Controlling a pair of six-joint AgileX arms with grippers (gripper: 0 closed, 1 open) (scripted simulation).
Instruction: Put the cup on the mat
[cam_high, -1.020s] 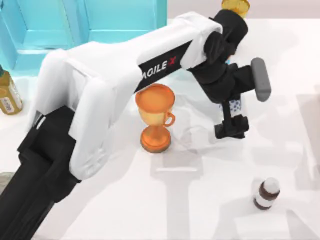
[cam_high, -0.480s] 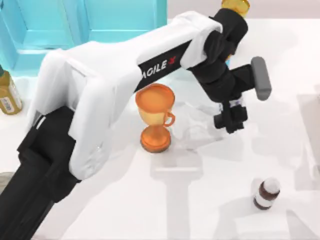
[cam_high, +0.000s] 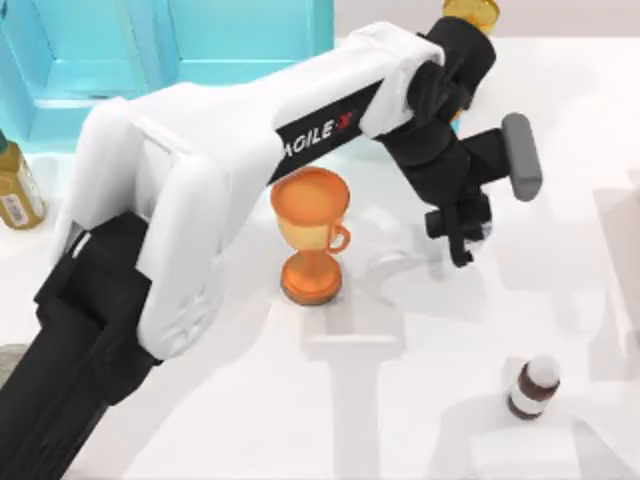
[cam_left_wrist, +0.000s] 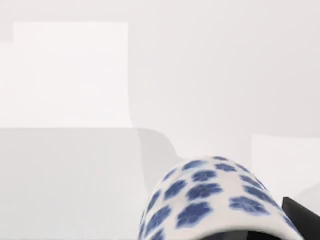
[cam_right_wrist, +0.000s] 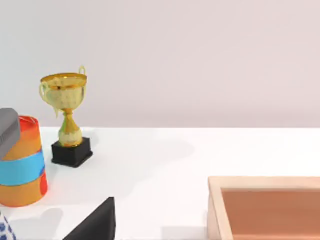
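Observation:
The cup (cam_left_wrist: 215, 197) is white with dark blue flower shapes and sits close under the left wrist camera, with a dark fingertip (cam_left_wrist: 300, 212) against its side. In the top view my left gripper (cam_high: 458, 228) is right of the table's middle, shut on the cup, which the black fingers mostly cover there. A grey sliver of the mat (cam_high: 8, 353) peeks out at the table's left edge, with most of it hidden under my left arm.
An orange trophy goblet (cam_high: 312, 235) stands just left of the left gripper. A small brown bottle (cam_high: 532, 386) stands front right and a yellow bottle (cam_high: 15, 190) far left. A teal box (cam_high: 170, 50) fills the back left. An orange cylinder (cam_right_wrist: 22, 162), gold trophy (cam_right_wrist: 67, 117) and wooden box (cam_right_wrist: 265, 207) stand farther off.
The left gripper's fingers have drawn in around the cup and shifted slightly toward the back. The cup's blue pattern, seen between the fingers earlier, is now covered.

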